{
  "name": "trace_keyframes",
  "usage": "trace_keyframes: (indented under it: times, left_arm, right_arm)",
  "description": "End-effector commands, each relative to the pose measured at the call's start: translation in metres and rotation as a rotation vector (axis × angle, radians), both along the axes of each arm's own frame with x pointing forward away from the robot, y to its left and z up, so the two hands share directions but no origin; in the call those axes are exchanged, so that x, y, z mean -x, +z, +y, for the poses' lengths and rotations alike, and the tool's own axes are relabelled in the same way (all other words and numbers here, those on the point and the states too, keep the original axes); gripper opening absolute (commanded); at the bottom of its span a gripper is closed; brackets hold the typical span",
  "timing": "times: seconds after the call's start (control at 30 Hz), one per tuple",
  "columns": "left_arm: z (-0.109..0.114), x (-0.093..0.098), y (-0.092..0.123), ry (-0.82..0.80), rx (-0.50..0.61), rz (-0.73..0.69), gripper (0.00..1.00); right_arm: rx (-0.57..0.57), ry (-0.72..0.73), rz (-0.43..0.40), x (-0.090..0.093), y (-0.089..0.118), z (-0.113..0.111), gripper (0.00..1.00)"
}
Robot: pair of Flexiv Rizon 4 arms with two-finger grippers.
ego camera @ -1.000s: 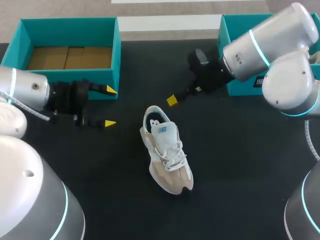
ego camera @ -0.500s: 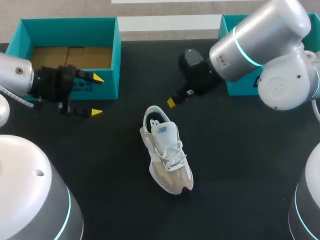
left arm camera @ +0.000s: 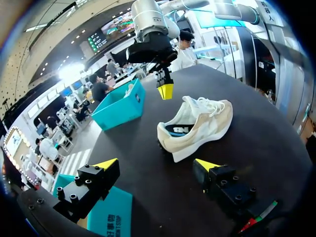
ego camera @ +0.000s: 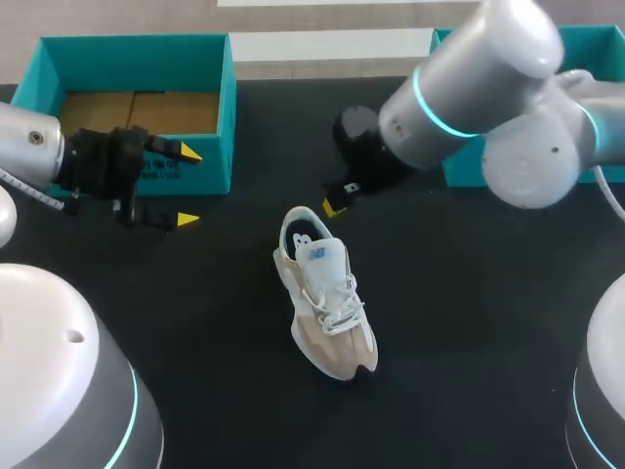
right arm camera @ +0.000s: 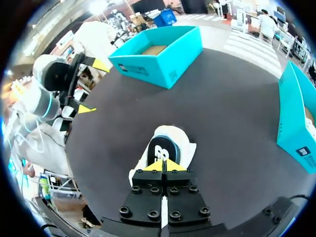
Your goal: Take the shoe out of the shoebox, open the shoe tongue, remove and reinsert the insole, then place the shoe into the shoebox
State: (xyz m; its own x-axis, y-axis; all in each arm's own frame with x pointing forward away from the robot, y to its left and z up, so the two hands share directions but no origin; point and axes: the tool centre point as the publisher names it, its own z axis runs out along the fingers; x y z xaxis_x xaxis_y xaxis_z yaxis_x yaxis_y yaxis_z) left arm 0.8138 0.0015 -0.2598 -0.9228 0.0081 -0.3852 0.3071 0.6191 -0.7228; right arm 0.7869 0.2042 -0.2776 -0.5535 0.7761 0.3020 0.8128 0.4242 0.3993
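Lying at frame centre outside the upper-left shoebox [ego camera: 127, 41], the sneaker [ego camera: 324, 298] is judged due for tongue-opening; the right gripper [ego camera: 332, 207], pressed together empty near its heel [ego camera: 296, 223], must be parted, the left gripper [ego camera: 188, 186] being spread empty.

Body inspected. My left arm [ego camera: 29, 156] and right arm [ego camera: 488, 88] are built of rounded silver-white links, each joint banded by a glowing cyan ring [ego camera: 427, 107]. The wrists are matte black. A thin striped cable [ego camera: 29, 192] runs along the left link. On my left gripper [left arm camera: 157, 164] and right gripper [right arm camera: 163, 166], black finger blocks carry socket-head screws [right arm camera: 153, 213] and end in yellow wedge tips.
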Motion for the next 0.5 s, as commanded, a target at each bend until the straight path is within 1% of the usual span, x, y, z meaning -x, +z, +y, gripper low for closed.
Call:
trace_keyframes:
  times: [0.03, 0.13, 0.27, 0.33, 0.5]
  left_arm:
    - [0.000, 0.001, 0.000, 0.001, -0.002, 0.000, 1.00]
    - [0.000, 0.001, 0.000, 0.001, -0.002, 0.000, 1.00]
    - [0.000, 0.001, 0.000, 0.001, -0.002, 0.000, 1.00]
    - [0.000, 0.001, 0.000, 0.001, -0.002, 0.000, 1.00]
    - [0.000, 0.001, 0.000, 0.001, -0.002, 0.000, 1.00]
  right_arm:
    - [0.213, -0.082, -0.062, -0.016, -0.019, 0.030, 0.00]
    - [0.237, -0.082, -0.067, -0.017, -0.020, 0.036, 0.00]
    - [0.273, -0.092, -0.053, -0.007, -0.021, 0.039, 0.00]
    - [0.308, -0.112, -0.043, -0.002, -0.021, 0.039, 0.00]
    - [0.361, -0.163, -0.007, 0.008, -0.031, 0.040, 0.00]
